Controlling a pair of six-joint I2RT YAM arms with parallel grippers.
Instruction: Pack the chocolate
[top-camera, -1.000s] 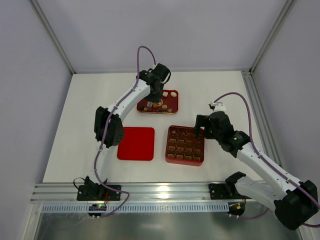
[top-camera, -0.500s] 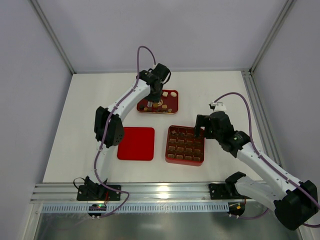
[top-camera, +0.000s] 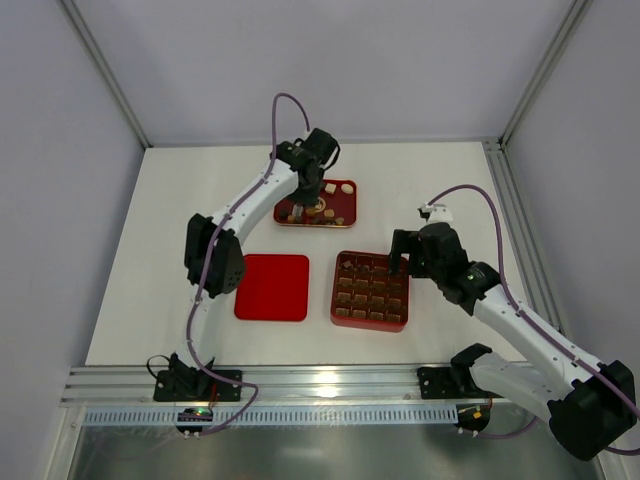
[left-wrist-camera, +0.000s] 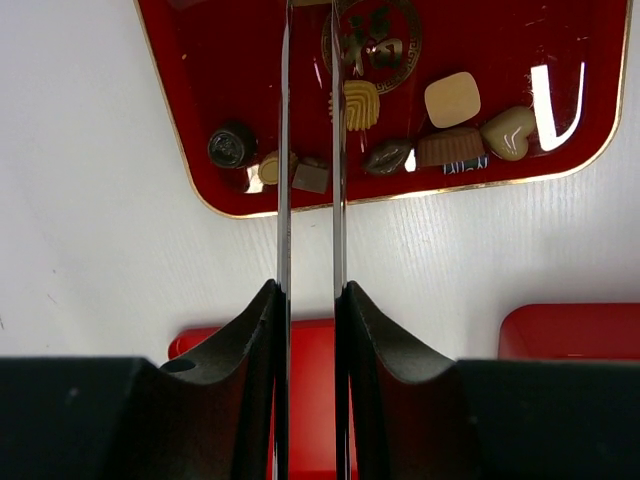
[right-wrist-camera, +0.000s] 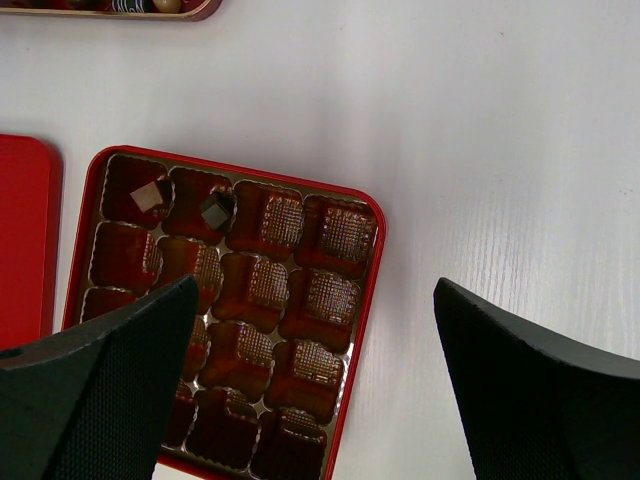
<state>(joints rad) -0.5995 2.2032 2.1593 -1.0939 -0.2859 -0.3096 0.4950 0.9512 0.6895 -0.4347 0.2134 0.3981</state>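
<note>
The left gripper's fingers (left-wrist-camera: 250, 350) stand narrow, two thin blades with only a slit between them. Their tips run off the top of my wrist view, so I cannot tell whether they pinch anything. I take the red gridded square box (right-wrist-camera: 375, 240) as my landmark: the left gripper (top-camera: 303, 205) hangs beyond its far left corner, over a shallow red tray with a gold rim (left-wrist-camera: 180, 120).

Most of the chocolate (left-wrist-camera: 452, 99) lies loose in that tray: a cream square, a tan ridged piece, a tan heart, a dark round one and a few small brown bits. Only some sit strung along the tray's edge nearest the box. Two more small dark pieces sit inside the box, in the two far-row cells nearest its far left corner. The other cells that I can see show only their brown liner.

The right gripper (right-wrist-camera: 315, 283) hovers over the box's right side with its fingers spread wide and nothing between them. A flat red square lid (top-camera: 272, 287) lies just left of the box on the white table (top-camera: 150, 250)
</note>
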